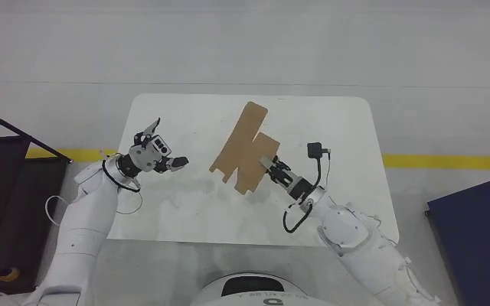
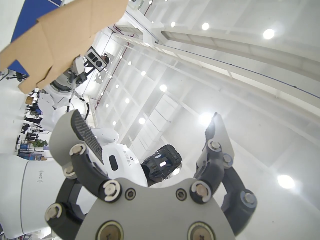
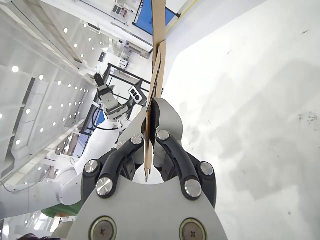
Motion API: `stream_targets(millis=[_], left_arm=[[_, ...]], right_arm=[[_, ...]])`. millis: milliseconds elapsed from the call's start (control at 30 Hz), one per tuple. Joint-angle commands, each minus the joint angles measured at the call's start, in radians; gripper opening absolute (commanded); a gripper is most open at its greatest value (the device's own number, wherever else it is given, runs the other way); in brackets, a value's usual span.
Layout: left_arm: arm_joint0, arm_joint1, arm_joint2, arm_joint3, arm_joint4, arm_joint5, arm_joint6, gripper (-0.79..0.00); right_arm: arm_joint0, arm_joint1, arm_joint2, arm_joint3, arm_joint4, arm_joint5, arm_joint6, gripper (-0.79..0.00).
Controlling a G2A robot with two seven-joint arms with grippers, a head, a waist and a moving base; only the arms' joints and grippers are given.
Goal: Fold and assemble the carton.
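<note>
Nearest, the right tool (image 3: 150, 106) is clamped on the near edge of the carton (image 1: 245, 145), a flat blank held up above the desk (image 1: 337, 122). The left tool (image 2: 147, 126) gapes wide, well apart. Nothing looks folded yet; all the assembly remains.

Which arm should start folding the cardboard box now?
Probably the left arm: its jaws are open and empty, apart from the carton, while the right arm has its jaws shut on its edge, holding it.
</note>
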Motion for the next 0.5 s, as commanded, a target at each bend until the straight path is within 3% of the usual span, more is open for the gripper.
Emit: stream_targets(millis=[0, 233, 367, 467], left_arm=[[-0.012, 0.005, 0.047, -0.005, -0.073, 0.019, 0.019, 0.0], [-0.094, 0.061, 0.287, -0.007, -0.224, 0.022, 0.022, 0.0], [-0.151, 0.106, 0.442, 0.007, -0.318, 0.047, 0.046, 0.0], [-0.161, 0.113, 0.454, 0.017, -0.359, 0.056, 0.055, 0.0]], right_arm=[[-0.005, 0.005, 0.01, -0.004, 0.0, -0.023, 0.061, -0.785], [-0.02, 0.03, 0.105, 0.018, 0.253, -0.181, 0.375, -0.785], [-0.01, 0.034, 0.129, 0.039, 0.32, -0.185, 0.437, -0.785], [-0.009, 0.034, 0.139, 0.045, 0.337, -0.167, 0.429, -0.785]])
